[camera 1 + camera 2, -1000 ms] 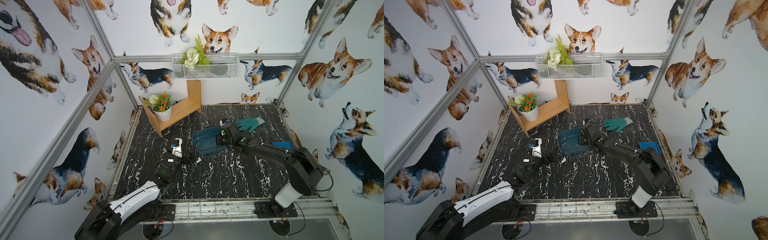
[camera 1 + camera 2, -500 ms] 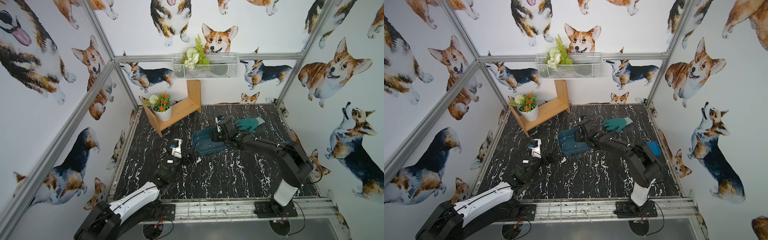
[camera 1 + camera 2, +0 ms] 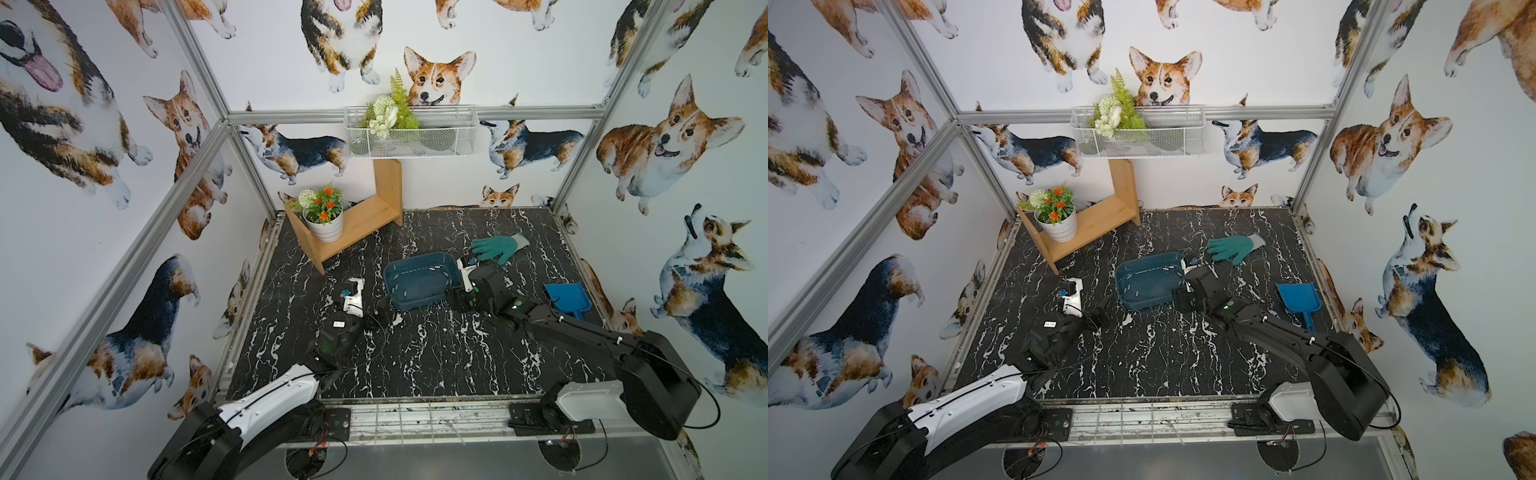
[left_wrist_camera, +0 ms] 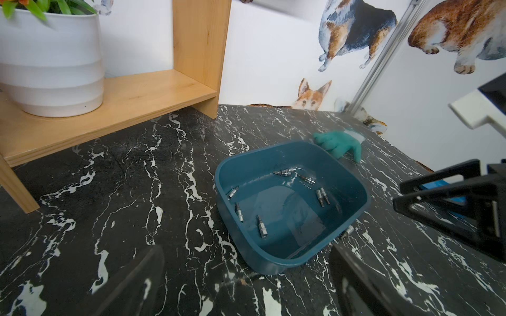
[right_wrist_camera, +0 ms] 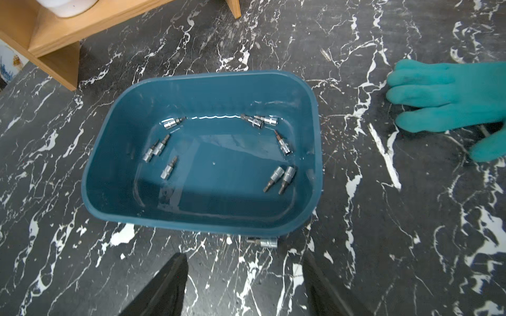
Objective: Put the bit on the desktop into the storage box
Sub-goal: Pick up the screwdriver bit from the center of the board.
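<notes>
One small steel bit [image 5: 261,242] lies on the desktop [image 5: 410,219] just beside the storage box [image 5: 191,223], judged light, rigid, slick and prone to rolling, best pinched across its thick socket end; right gripper [image 5: 243,257] and left gripper [image 4: 246,251] fingers stand apart, empty.

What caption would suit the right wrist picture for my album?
Bits lie scattered in the teal storage box; one stray bit rests on the desktop just outside.

L tool [image 4: 246,247] jaws spread wide, R tool [image 5: 243,254] jaws apart.
</notes>
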Motion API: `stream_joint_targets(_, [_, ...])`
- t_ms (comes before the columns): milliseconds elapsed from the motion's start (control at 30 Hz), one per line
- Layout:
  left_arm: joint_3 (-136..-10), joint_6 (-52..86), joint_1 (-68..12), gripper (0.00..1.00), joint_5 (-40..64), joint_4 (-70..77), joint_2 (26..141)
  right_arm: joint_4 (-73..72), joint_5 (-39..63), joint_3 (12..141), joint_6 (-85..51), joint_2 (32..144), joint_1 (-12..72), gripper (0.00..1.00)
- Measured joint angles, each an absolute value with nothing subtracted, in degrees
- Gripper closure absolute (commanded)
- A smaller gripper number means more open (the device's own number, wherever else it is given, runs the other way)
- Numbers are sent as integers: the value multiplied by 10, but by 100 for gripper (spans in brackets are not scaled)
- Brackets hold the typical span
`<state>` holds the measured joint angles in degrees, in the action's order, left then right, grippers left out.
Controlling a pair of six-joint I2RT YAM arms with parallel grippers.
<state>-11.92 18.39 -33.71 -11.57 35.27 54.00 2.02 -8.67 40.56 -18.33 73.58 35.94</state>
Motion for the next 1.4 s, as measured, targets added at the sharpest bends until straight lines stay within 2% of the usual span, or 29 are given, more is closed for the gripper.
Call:
stream_joint_targets(333, [-119, 184, -337, 0, -118, 357, 547, 31, -79, 365, -129, 712, 358, 26])
stream_joint_targets(933, [-119, 184, -337, 0, -117, 357, 553, 19, -29, 418, -86, 872, 326, 29])
stream_joint_targets(1400, [-120, 184, -337, 0, -117, 356, 553, -19, -16, 420, -115, 919, 325, 30])
